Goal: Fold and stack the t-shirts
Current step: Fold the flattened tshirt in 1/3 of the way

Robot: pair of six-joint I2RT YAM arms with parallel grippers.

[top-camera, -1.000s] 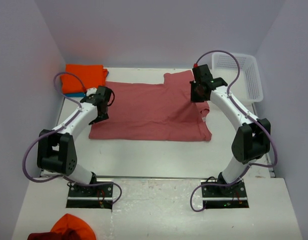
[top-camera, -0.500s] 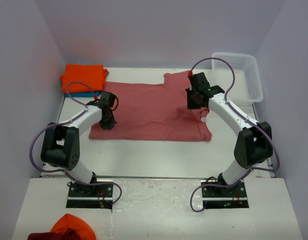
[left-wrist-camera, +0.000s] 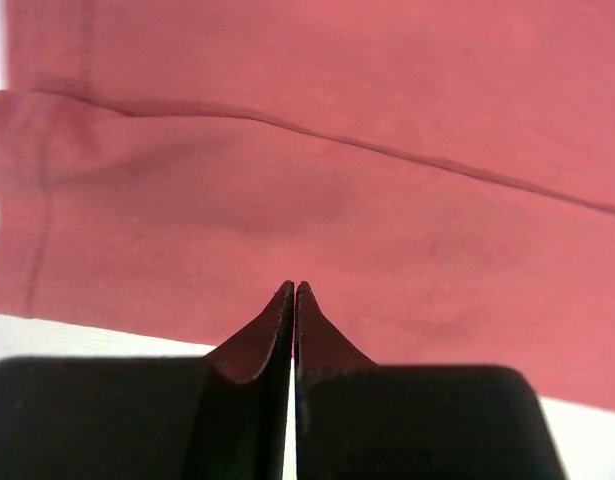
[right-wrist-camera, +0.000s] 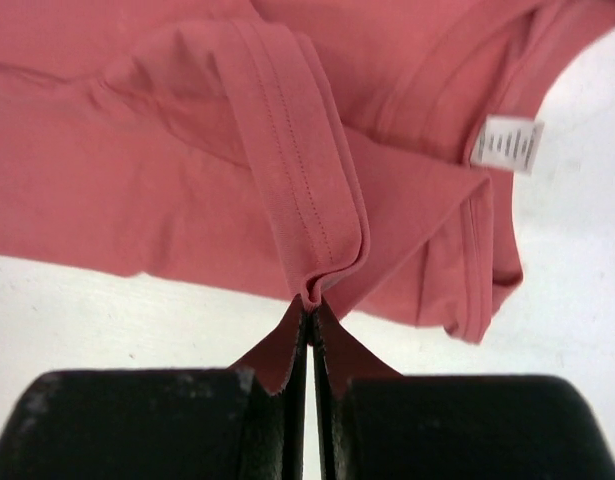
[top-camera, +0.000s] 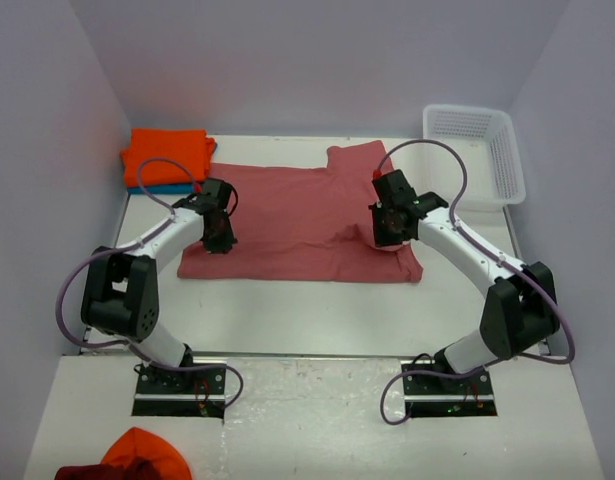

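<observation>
A dusty salmon-red t-shirt (top-camera: 297, 220) lies spread across the middle of the table. My left gripper (top-camera: 219, 240) is down over its left part, jaws shut, with the tips (left-wrist-camera: 293, 287) just above the cloth (left-wrist-camera: 337, 200); any pinched fold is hidden behind them. My right gripper (top-camera: 387, 232) is shut on a raised, stitched hem fold (right-wrist-camera: 317, 270) of the same shirt at its right side. The shirt's white tag (right-wrist-camera: 505, 145) shows near the collar. A folded bright orange t-shirt (top-camera: 167, 155) sits on a teal-blue one (top-camera: 152, 189) at the back left.
A white lattice basket (top-camera: 477, 150) stands at the back right corner. Orange and dark red cloth (top-camera: 137, 455) lies on the near shelf, bottom left, in front of the arm bases. Pale walls close in the table on three sides.
The left gripper dropped toward the shirt's left part and went from open to shut. The right gripper drew its pinched fold nearer over the shirt.
</observation>
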